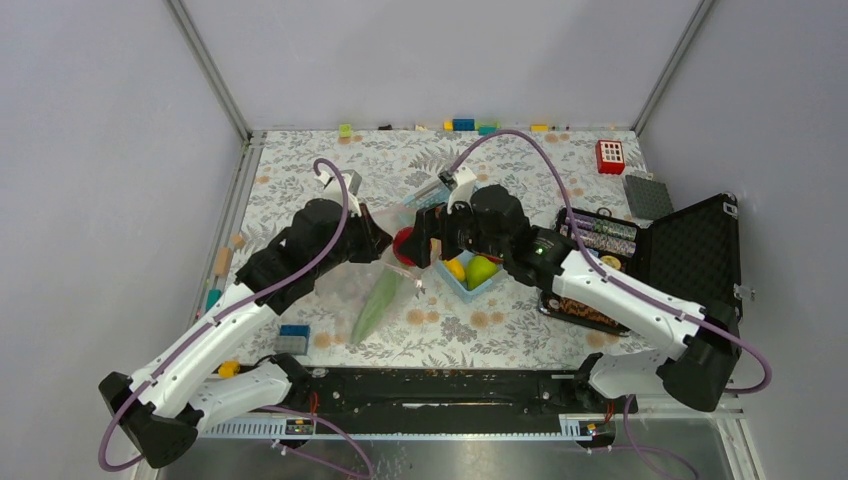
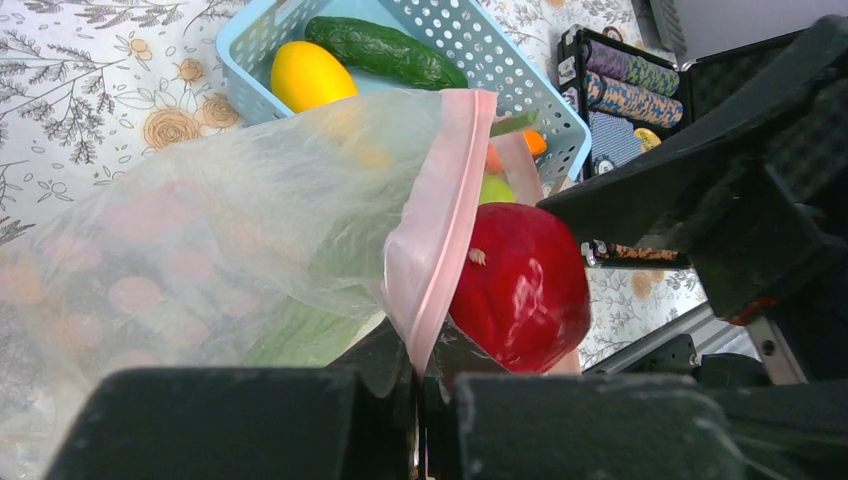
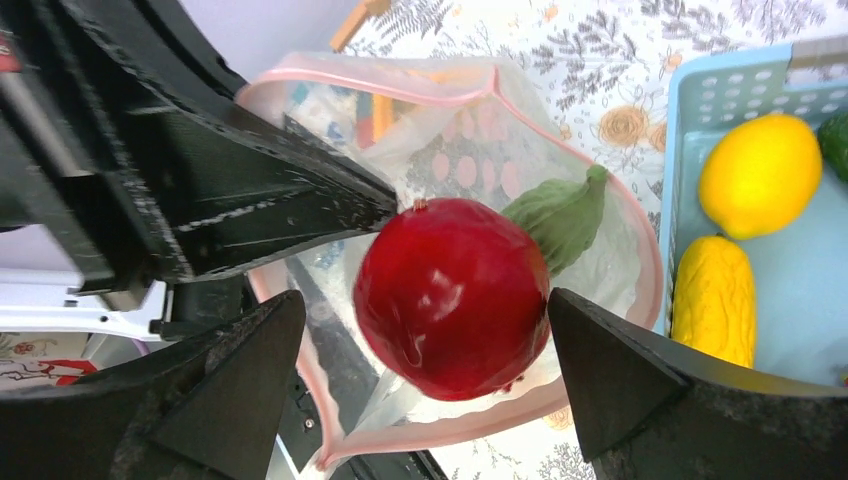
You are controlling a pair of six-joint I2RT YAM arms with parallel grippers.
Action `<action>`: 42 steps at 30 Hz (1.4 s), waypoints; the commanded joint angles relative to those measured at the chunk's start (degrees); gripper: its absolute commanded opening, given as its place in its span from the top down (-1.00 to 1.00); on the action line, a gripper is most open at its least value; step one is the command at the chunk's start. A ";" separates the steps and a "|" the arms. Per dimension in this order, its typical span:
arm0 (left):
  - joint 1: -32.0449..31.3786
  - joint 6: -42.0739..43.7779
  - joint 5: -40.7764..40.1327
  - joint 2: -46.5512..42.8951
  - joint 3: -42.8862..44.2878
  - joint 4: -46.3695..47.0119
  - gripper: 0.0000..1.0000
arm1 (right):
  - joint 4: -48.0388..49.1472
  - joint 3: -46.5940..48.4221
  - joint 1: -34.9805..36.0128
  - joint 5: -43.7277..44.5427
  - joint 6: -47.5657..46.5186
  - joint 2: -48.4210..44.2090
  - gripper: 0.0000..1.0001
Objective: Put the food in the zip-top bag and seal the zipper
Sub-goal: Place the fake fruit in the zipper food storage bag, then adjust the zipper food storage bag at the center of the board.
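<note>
The zip-top bag (image 1: 372, 290) lies left of the basket with its mouth lifted. My left gripper (image 2: 425, 400) is shut on its pink zipper (image 2: 440, 230), holding the mouth open. A red apple (image 3: 450, 295) sits in the bag's mouth between the fingers of my right gripper (image 3: 425, 300), which stands open with a gap on one side of the fruit. A long green pod (image 3: 560, 215) lies inside the bag. In the light blue basket (image 3: 690, 100) remain a yellow lemon (image 3: 760, 175), a yellow banana-like fruit (image 3: 715, 300), a cucumber (image 2: 385, 50) and a green fruit (image 1: 481, 270).
An open black case (image 1: 690, 250) with rolls inside stands at the right. A red block (image 1: 610, 156) and a grey plate (image 1: 648, 196) lie at the back right. Small coloured blocks (image 1: 463, 125) line the back edge; a blue block (image 1: 293, 340) sits front left.
</note>
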 commanded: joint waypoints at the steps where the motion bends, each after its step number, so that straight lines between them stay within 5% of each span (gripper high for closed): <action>1: -0.28 -0.32 1.51 -1.86 3.50 4.21 1.00 | -1.65 3.90 0.72 3.00 -2.00 -4.58 -0.99; 12: -0.26 -0.59 1.73 -2.46 4.16 4.31 1.00 | -7.26 0.01 0.62 25.08 -0.69 -11.29 -0.99; 23: -0.26 -0.56 3.25 -2.77 3.51 4.70 1.00 | -9.59 3.12 -0.59 24.08 3.45 -0.78 -0.85; 26: -0.24 -0.52 3.26 -3.12 3.33 4.82 1.00 | -8.05 3.43 -0.88 20.37 3.53 2.00 -0.61; 31: -0.27 -0.34 2.37 -3.71 3.17 4.81 1.00 | -5.88 3.08 -0.86 16.65 2.55 2.22 0.45; 34: -0.28 0.25 0.49 -3.91 3.60 4.19 1.00 | -7.21 3.76 -0.86 16.82 0.31 0.82 0.80; 37: -0.21 1.51 -4.27 -3.24 6.45 -0.47 1.00 | -12.03 6.80 -0.87 21.01 -3.56 -1.10 1.00; 42: -0.28 0.45 -13.92 1.64 17.01 -16.13 1.00 | -24.63 18.06 -0.86 25.36 -10.88 -1.96 1.00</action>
